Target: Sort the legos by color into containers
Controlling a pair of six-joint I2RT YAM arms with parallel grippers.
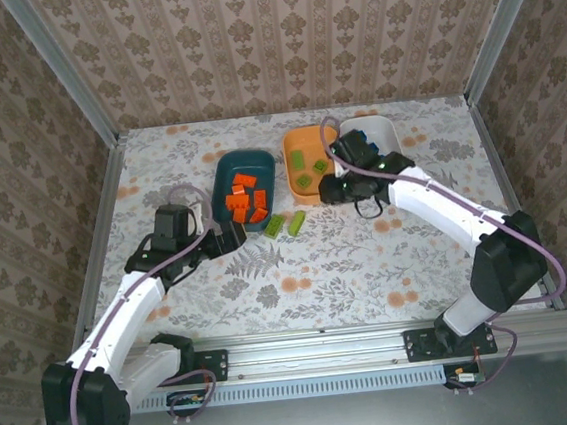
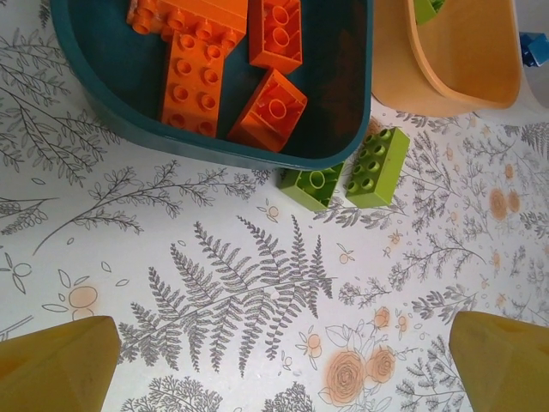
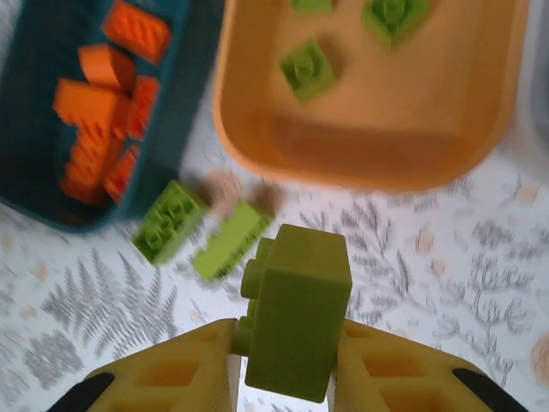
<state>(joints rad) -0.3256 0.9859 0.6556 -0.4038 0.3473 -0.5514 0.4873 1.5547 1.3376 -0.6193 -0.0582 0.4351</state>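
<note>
The right claw (image 3: 287, 352) is clenched on one green brick (image 3: 300, 292), which I see pinched between both yellow fingers. The brick's long axis runs along the fingers and its studs face left in the right wrist view. The left claw (image 2: 279, 369) is released, with its jaws fully spread over bare worktop (image 2: 214, 283).

Key relation: the orange bin (image 3: 386, 129), which already holds green bricks, lies just to the far side of the held brick. I judge the coming move to be a short carry away from the bases, then a release over that bin.

Two loose green bricks (image 2: 377, 167) lie side by side on the worktop, just beside the near right corner of the teal bin (image 2: 214, 146), which holds orange bricks (image 2: 193, 86). They sit between the two claws; I judge the left one slightly nearer.

View differences: the right wrist view confirms the grip. The overhead view shows the right claw (image 1: 340, 189) as a dark shape only. The left wrist view picks up a blue brick (image 2: 532, 47) at its far right edge.
</note>
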